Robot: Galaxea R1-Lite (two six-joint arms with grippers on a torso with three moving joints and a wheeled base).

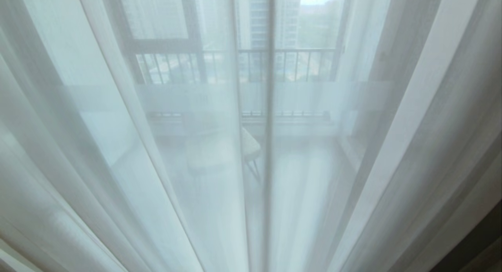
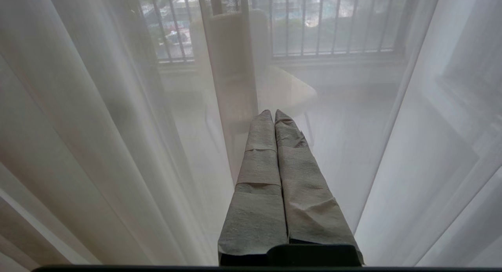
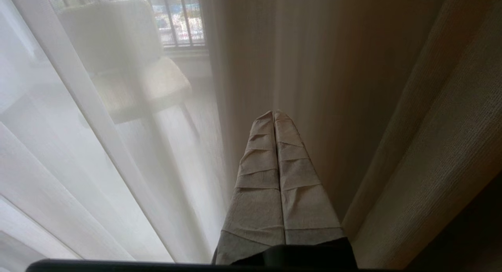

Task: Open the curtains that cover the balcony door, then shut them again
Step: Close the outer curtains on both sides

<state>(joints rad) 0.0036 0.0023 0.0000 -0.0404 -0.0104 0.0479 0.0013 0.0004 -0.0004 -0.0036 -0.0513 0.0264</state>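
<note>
My left claw (image 2: 273, 112) is nearest its camera: both paper-wrapped fingers (image 2: 259, 162) pressed flat together, holding nothing, tips aimed at the sheer curtain (image 2: 98, 127) and just short of it as far as I can judge. My right claw (image 3: 273, 113) is the same, fingers (image 3: 298, 174) closed on nothing, pointing at the fold where the sheer meets the thicker beige layer (image 3: 443, 146).

From my head, the sheer (image 1: 188, 146) hangs fully drawn across the balcony door (image 1: 269, 107), whose dark centre post shows through it, with a railing (image 1: 290, 64) and a chair (image 1: 219, 150) beyond. Neither arm shows there.

I judge the sheer light, limp and slippery: it will billow and slide rather than push as a sheet, and a fine weave could snag. The beige layer looks heavier and stiffer. Opening is not yet begun. I would part my fingers and pinch a bunched vertical fold near the middle seam, gathering several pleats, then draw sideways along the rail, not downward, so nothing tears at the hooks.
</note>
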